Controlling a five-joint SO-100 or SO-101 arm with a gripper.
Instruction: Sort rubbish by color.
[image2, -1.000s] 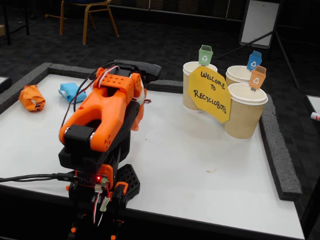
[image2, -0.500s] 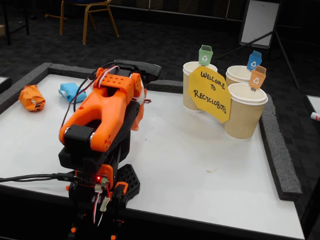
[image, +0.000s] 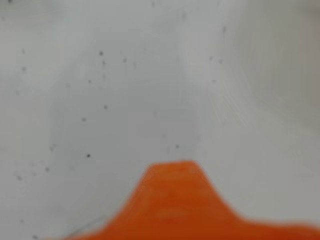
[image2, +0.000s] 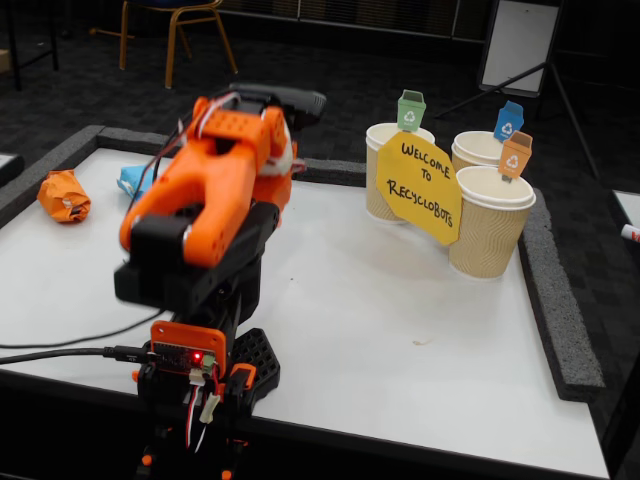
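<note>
Arm (image2: 200, 215) is folded over its base at roughly 8 o'clock on the white table (image2: 400, 300) in the fixed view, nothing sorted yet. Gripper state: can't tell. Wrist view shows only a blurred orange gripper (image: 172, 172) tip over bare tabletop, and the arm body hides it in the fixed view. Orange paper wad (image2: 63, 195) sits at 9 o'clock near the table's left edge; light blue paper wad (image2: 133, 180) lies just to its right, partly hidden behind the arm. No green wad visible. Three tan ribbed cups (image2: 490, 235) cluster at 2 o'clock behind the yellow "Welcome to Recyclobots" sign (image2: 418, 188), carrying green (image2: 411, 110), blue (image2: 508, 121) and orange (image2: 515, 155) bin tags. Likely step: reach toward 9–10 o'clock for a wad. To do it well, the gripper should open wide before descending and centre over one wad. Crumpled paper will likely squash, so close firmly. Lift clear of the cup rims, and the sign.
</note>
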